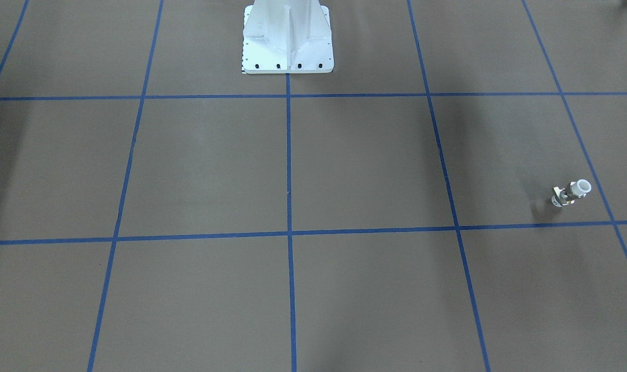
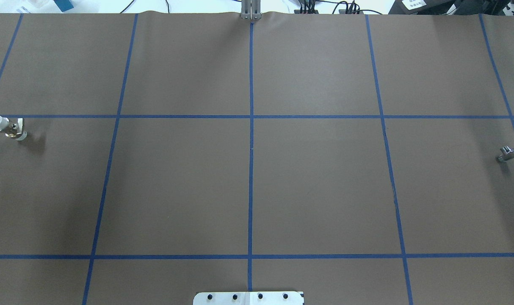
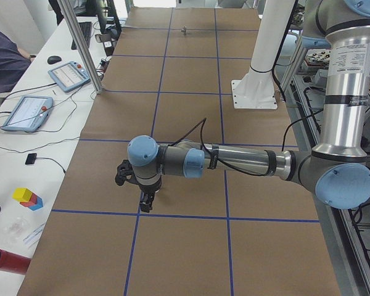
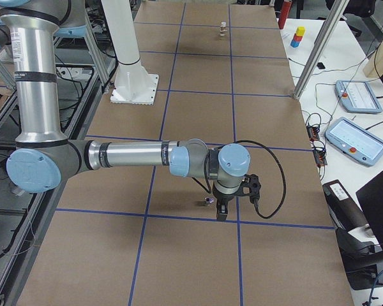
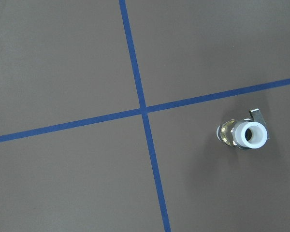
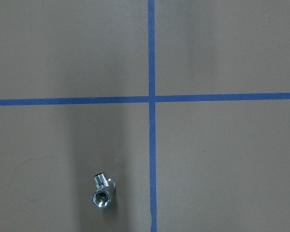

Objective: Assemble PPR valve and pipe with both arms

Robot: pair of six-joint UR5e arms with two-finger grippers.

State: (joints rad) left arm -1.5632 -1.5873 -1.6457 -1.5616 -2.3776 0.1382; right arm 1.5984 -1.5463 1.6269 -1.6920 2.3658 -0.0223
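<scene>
Valve (image 2: 7,127) and pipe (image 2: 509,153) sit at opposite ends of the desk (image 2: 316,186), well apart. I read that as a deliberate split: the valve is on my left arm's side and the pipe on my right arm's, so each arm can lift one part before they meet in the middle.

The valve stands with its white collar upward, its round mouth open to the left wrist camera. The pipe likewise shows its mouth to the right wrist camera, and both poses should suit a grip from above.

The left arm (image 3: 234,161) reaches out low and level, with the left fingers (image 3: 147,201) pointing down at the desk. From that side the wrist hides the valve. The right arm (image 4: 134,155) mirrors it, and the right fingers (image 4: 222,211) hang well above the pipe.

I only get both sets of fingers from the end cameras, so I cannot tell whether they are spread or pressed together. Each part sits off-centre in its wrist view, so I judge neither is held yet.

The desk is covered in plain brown paper marked into squares by blue tape lines (image 2: 251,169), with the white pedestal (image 1: 287,39) bolted on at the robot's edge. Past the paper, a white bench carries tablets (image 3: 68,75), coloured blocks (image 3: 28,198) and a red cylinder (image 3: 6,260). A person's dark sleeve (image 3: 3,58) shows at that bench.
</scene>
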